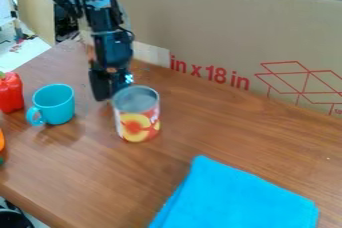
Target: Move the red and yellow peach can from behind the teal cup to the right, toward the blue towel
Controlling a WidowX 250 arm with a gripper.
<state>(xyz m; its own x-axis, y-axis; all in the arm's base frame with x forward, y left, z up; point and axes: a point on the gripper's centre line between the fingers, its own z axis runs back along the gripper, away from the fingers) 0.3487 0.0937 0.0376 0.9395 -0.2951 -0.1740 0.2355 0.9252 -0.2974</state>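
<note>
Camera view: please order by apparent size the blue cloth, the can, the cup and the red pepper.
1. Blue cloth
2. Can
3. Cup
4. Red pepper, counting only its visible part; the left edge cuts it off.

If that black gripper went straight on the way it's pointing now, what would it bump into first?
Pointing down, the gripper would probably meet the wooden table first, just behind the can. Depth is unclear here, so it might catch the can's rim instead.
</note>
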